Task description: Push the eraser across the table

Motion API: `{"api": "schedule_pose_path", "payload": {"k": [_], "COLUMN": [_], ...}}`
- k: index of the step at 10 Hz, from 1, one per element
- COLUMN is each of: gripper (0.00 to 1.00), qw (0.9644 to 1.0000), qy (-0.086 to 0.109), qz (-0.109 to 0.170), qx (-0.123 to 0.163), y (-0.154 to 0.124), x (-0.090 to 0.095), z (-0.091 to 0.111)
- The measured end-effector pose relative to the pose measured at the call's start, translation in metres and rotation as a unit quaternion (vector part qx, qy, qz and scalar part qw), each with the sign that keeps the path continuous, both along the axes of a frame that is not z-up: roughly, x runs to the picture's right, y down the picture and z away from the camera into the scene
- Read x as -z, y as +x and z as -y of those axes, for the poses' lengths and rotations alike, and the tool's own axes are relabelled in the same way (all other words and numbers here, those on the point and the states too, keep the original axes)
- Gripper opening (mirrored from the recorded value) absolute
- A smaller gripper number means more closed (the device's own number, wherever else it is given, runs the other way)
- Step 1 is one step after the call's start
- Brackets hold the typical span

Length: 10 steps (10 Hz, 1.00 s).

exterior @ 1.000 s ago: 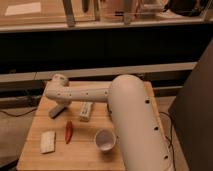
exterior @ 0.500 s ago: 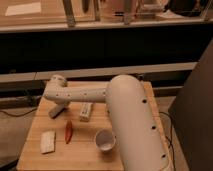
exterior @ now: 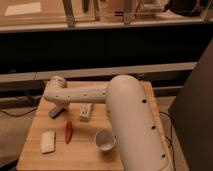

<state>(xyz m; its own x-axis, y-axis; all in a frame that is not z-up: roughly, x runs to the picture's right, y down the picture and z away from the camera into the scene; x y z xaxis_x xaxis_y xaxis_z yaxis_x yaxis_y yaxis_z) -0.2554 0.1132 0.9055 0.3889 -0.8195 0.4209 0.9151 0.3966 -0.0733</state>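
A white robot arm reaches left over a light wooden table [exterior: 80, 154]. Its tool [exterior: 56, 111] sits low near the table's far left. Whether it is open or closed cannot be told. The eraser cannot be distinguished from that dark grey tip.

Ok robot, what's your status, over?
Pincer low over table, left side. Eraser at its tip. White tube lies close beside, apart.
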Motion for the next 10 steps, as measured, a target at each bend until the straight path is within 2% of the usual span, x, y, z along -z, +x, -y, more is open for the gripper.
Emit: {"api": "schedule_pose_path", "payload": {"k": [10], "gripper": [0.04], "qw": [0.9998], "qy": [0.005], "qz": [0.014], "qx": [0.01], "y": [-0.0066], "x": [-0.0035], "z": [-0.0061]}}
